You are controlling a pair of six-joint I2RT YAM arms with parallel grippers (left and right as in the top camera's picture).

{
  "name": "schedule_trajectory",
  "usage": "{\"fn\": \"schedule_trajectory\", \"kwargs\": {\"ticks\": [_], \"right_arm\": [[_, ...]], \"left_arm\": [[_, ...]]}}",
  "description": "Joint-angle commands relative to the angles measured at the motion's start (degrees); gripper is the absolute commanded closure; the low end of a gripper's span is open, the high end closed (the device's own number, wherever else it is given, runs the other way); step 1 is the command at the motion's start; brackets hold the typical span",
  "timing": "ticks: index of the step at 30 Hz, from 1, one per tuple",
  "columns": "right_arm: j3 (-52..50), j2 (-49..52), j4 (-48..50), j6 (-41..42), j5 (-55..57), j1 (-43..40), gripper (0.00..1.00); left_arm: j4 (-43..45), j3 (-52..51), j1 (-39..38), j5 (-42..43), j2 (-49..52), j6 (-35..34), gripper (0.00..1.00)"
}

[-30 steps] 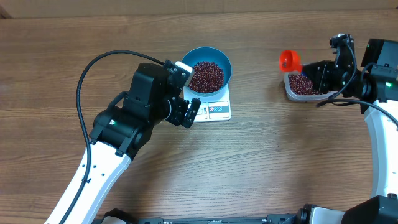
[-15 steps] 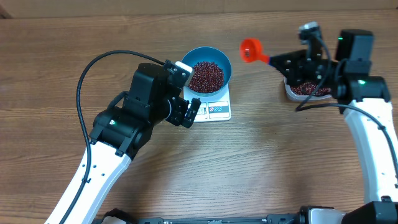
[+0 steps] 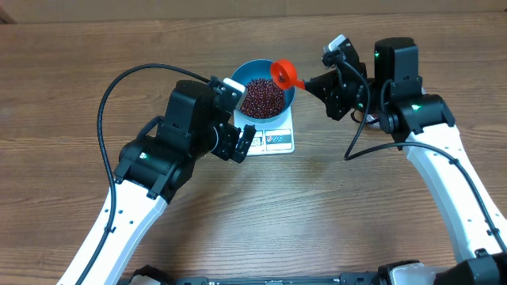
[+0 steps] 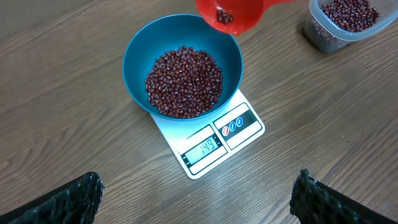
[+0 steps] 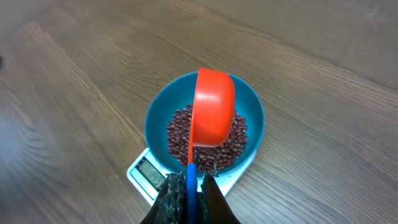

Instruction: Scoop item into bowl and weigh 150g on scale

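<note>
The blue bowl (image 3: 287,83) stands on the white scale (image 3: 279,141) and holds a heap of dark red-brown beans (image 3: 262,96). In the left wrist view the scale's (image 4: 239,127) display reads 149 under the bowl (image 4: 134,56) of beans (image 4: 185,81). My right gripper (image 3: 317,85) is shut on the handle of a red scoop (image 3: 283,73), whose cup hangs over the bowl's far right rim. A few beans lie in the scoop (image 4: 230,15). From the right wrist, the scoop (image 5: 213,112) covers the bowl's (image 5: 155,121) middle, gripper (image 5: 191,186) clamping the handle. My left gripper (image 3: 242,144) is open beside the scale's left front; its gripper (image 4: 196,196) holds nothing.
A clear plastic tub (image 4: 348,22) with more beans stands on the wooden table to the right of the bowl; in the overhead view my right arm (image 3: 412,119) covers it. The left arm (image 3: 158,158) lies across the table's left front.
My right arm has swung left from the tub, carrying the red scoop over to the bowl's rim. The left arm and the bowl have not moved.
</note>
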Motion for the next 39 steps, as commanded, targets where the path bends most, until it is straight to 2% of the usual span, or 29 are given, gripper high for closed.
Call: {"fn": "schedule_trajectory", "kwargs": {"ticks": [1, 8, 23, 28, 30, 34, 39], "right_arm": [[1.6, 0.8, 0.7, -1.5, 1.6, 0.2, 0.96], [1.6, 1.3, 1.7, -5.4, 1.9, 0.2, 0.96], [1.6, 4.4, 3.3, -2.6, -1.9, 0.3, 0.96], [1.6, 4.6, 5.5, -3.5, 0.1, 0.3, 0.96], [1.6, 4.6, 5.1, -3.4, -2.0, 0.3, 0.96], [1.6, 4.7, 5.5, -3.9, 1.7, 0.3, 0.97], [1.6, 4.9, 3.1, -4.3, 1.0, 0.5, 0.96]], "left_arm": [[0.0, -0.3, 0.3, 0.4, 0.3, 0.9, 0.00], [0.0, -0.3, 0.3, 0.4, 0.3, 0.9, 0.00], [0.0, -0.3, 0.3, 0.4, 0.3, 0.9, 0.00], [0.0, -0.3, 0.3, 0.3, 0.3, 0.9, 0.00], [0.0, -0.3, 0.3, 0.4, 0.3, 0.9, 0.00], [0.0, -0.3, 0.3, 0.4, 0.3, 0.9, 0.00], [0.0, -0.3, 0.3, 0.3, 0.3, 0.9, 0.00]]}}
